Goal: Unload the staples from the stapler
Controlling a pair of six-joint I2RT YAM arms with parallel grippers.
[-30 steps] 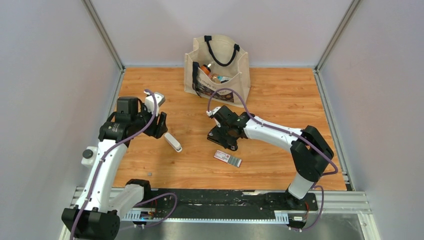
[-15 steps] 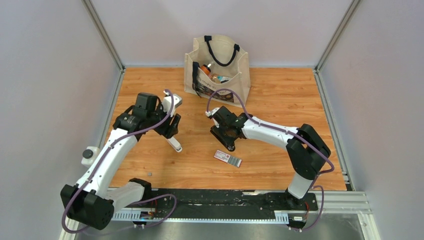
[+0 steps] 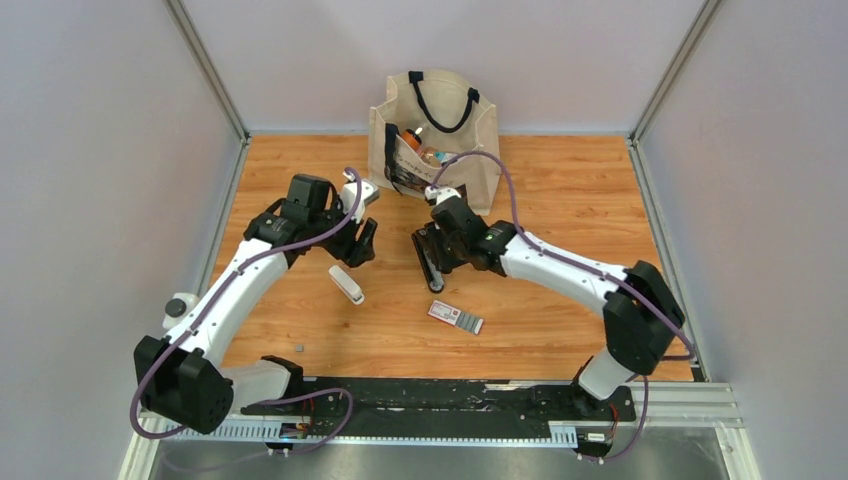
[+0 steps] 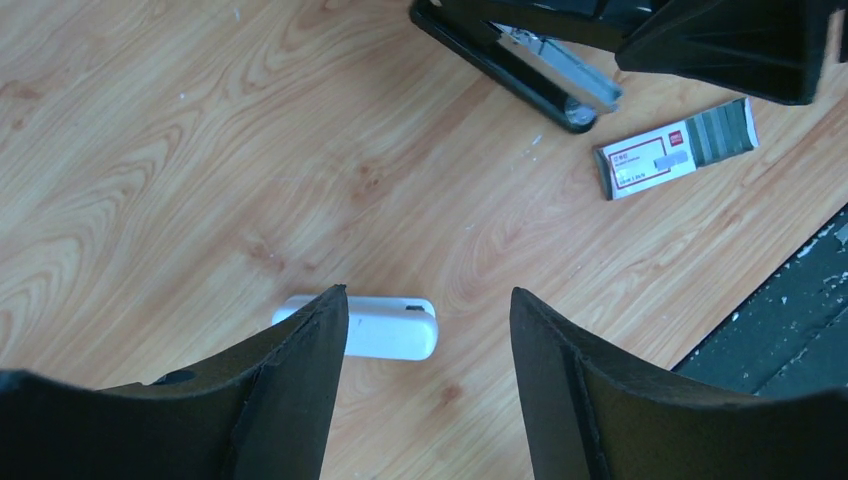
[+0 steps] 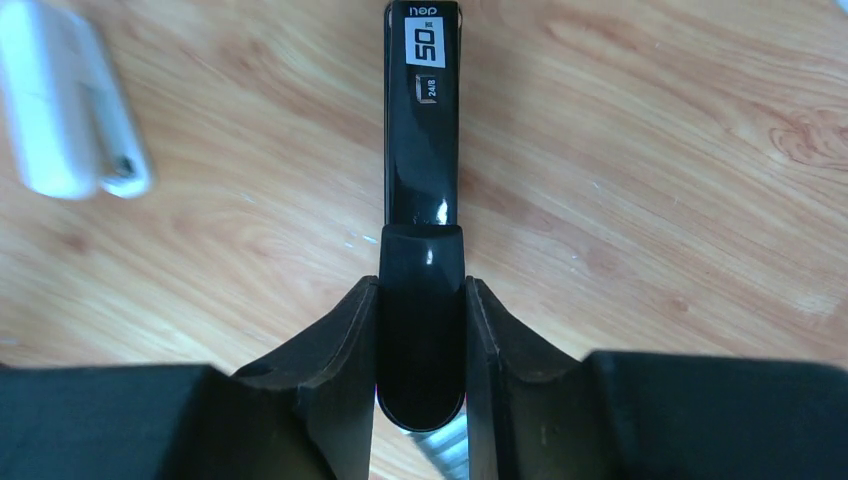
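The slim black stapler (image 5: 422, 150) is clamped at its rounded end between the fingers of my right gripper (image 5: 420, 288), which is shut on it. It points away from the wrist, above the wood. In the top view the stapler (image 3: 433, 272) slants down from the right gripper (image 3: 437, 248) at the table's centre. From the left wrist view, the stapler (image 4: 505, 72) shows a silvery channel along its open side; single staples cannot be made out. My left gripper (image 4: 430, 295) is open and empty, hovering over a white oblong bar (image 4: 385, 328).
A small red-and-white box (image 3: 456, 316) lies just in front of the stapler. A canvas tote bag (image 3: 435, 140) with items stands at the back. The white bar (image 3: 346, 284) lies left of centre. A tiny grey bit (image 3: 298, 347) sits near the front rail.
My right gripper shut on the stapler and drew it toward the back of the table. The left arm swung in toward the centre, over the white bar, with its jaws a little wider.
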